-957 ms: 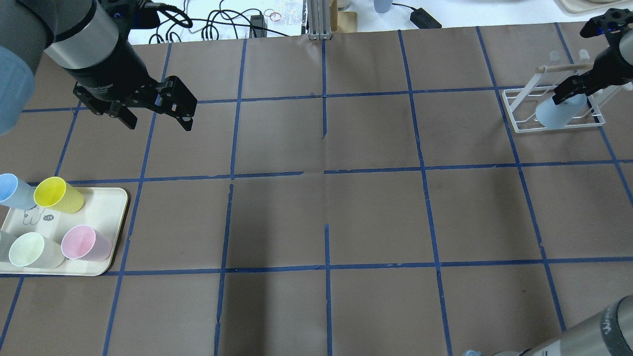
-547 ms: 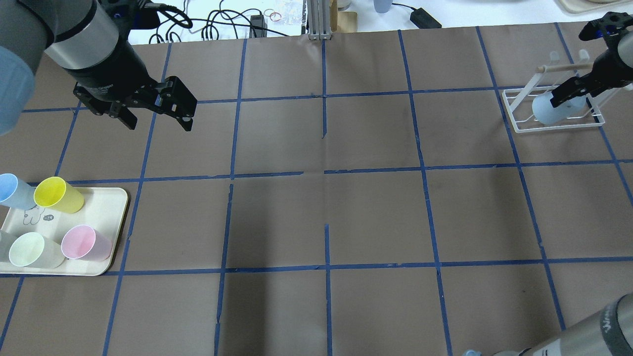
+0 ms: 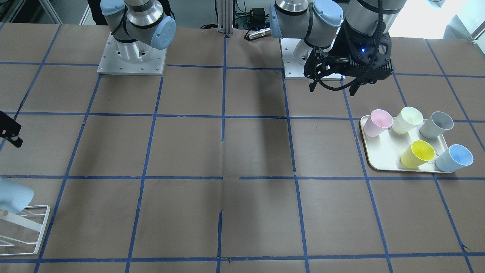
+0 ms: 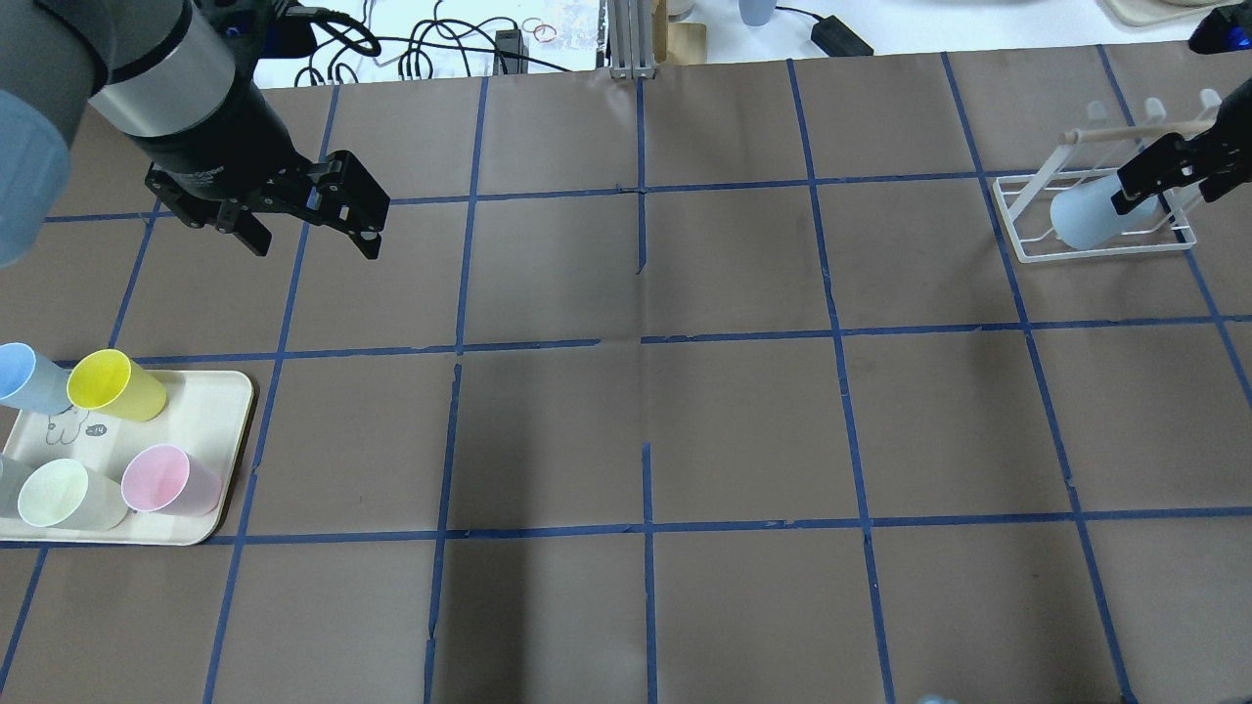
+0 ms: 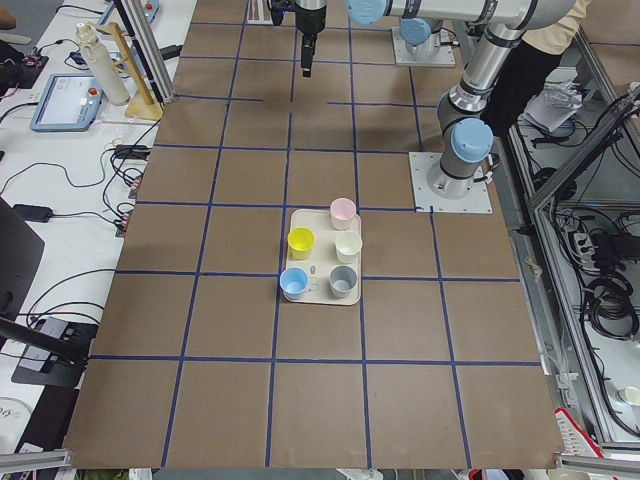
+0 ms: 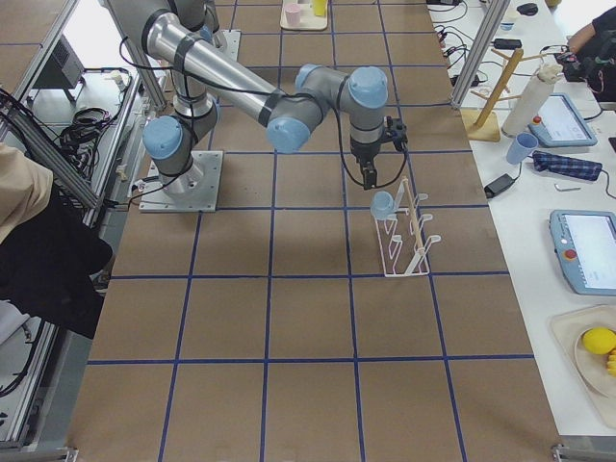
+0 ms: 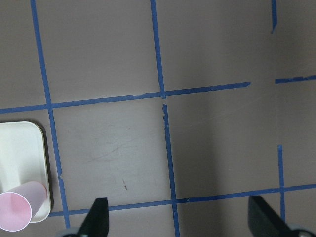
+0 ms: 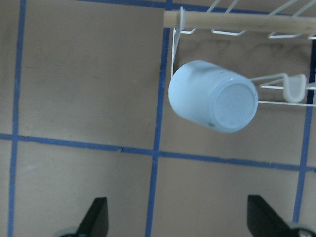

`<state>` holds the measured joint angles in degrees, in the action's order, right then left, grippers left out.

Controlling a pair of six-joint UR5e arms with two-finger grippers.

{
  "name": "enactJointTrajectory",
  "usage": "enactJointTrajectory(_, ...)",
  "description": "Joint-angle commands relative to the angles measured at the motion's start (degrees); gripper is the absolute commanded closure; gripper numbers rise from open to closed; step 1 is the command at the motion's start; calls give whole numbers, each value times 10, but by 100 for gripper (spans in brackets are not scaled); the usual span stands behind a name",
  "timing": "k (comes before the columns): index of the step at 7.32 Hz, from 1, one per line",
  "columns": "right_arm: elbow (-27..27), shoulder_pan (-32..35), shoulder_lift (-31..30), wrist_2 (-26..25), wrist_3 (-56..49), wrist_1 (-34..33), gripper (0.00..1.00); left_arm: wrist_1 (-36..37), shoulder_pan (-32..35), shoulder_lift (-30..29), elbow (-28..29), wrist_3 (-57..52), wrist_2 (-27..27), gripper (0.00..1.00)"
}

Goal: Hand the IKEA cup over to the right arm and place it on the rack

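The pale blue IKEA cup hangs upside down and tilted on a rod of the white wire rack at the far right. It also shows in the right wrist view and the front view. My right gripper is open and empty. It is just above and beside the cup, not touching it, with its fingers spread wide. My left gripper is open and empty, hovering above the table beyond the tray.
A cream tray at the near left holds a second blue cup, a yellow cup, a pink cup, a pale green cup and a grey cup. Cables lie past the table's far edge.
My right gripper has drawn back to the right, away from the cup. The cup has shifted slightly left and stays on the rack. The left arm has not moved.
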<state>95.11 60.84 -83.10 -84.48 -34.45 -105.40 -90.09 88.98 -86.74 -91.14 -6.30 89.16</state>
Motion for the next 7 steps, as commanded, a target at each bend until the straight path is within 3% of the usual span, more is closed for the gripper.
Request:
enactJointTrajectory(1,2,42,-94,0,81,127,0,0,0,0,0,-1,0,0)
enactJointTrajectory(3,7,121,-150,0,195,182,0,2,-5,0,0,-5,1,0)
enactJointTrajectory(7,10,229,-193,8,290,238,0,0,-4,0,0,-6,1,0)
